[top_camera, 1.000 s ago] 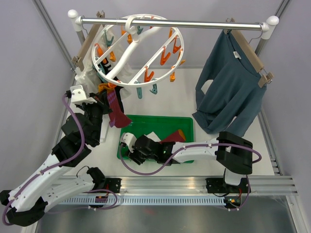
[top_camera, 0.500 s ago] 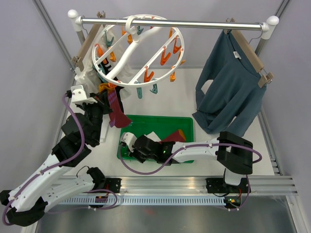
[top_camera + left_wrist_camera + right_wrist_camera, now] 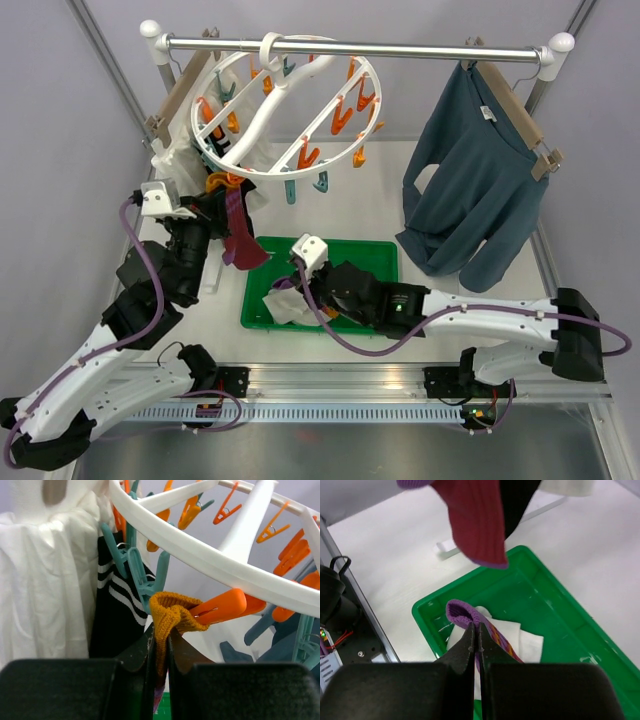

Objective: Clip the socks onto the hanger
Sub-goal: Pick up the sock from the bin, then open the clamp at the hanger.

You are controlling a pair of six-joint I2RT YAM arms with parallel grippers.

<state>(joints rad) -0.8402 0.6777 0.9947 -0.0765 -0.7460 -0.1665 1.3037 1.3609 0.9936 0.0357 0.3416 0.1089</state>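
A striped black sock (image 3: 116, 620) and an orange-cuffed maroon sock (image 3: 170, 612) hang clipped to the white ring hanger (image 3: 200, 556); a purple-cuffed sock (image 3: 459, 613) dangles lower.

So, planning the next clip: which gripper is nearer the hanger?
Left: the left gripper sits just under the hanger; the right gripper is away, over the green tray.
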